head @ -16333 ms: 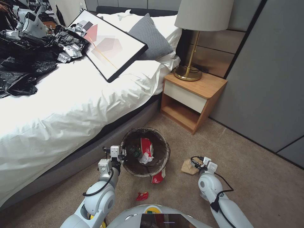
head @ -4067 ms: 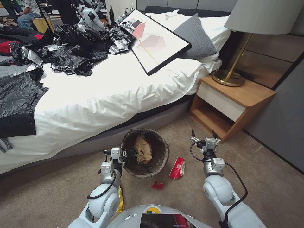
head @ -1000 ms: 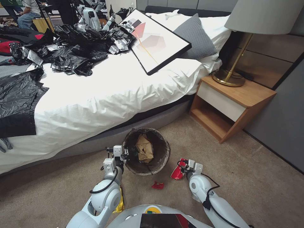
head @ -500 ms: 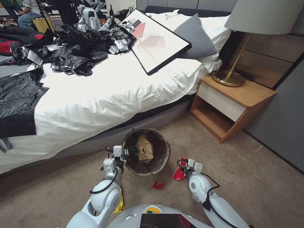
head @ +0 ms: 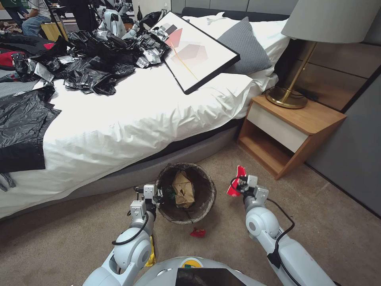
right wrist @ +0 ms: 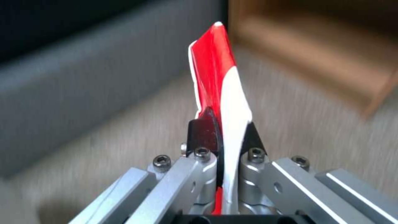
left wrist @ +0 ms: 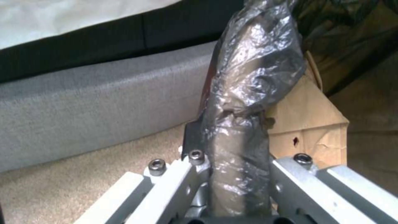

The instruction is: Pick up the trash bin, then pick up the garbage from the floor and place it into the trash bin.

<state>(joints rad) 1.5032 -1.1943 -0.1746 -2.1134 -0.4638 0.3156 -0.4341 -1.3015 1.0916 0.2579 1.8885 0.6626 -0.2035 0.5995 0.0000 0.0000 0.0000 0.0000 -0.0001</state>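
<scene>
Right, head view: left gripper (head: 155,194) pinches the trash bin (head: 186,193) rim beside the bed (head: 119,119); right gripper (head: 240,183) holds a red-and-white wrapper (head: 236,181) clear of the carpet. Left wrist: jaws clamp liner (left wrist: 244,93) too, so it could slip. Right wrist: thin edge pinch, wrapper may drop.

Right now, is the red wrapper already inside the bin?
No, the right gripper holds the red wrapper in the air beside the bin, not in it.

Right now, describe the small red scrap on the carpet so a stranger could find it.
Start at the white bed, then drop to the trash bin on the carpet beside it. Just in front of the bin lies the crumpled red scrap, loose and all red, unlike the red-and-white wrapper pinched in the right gripper.
</scene>
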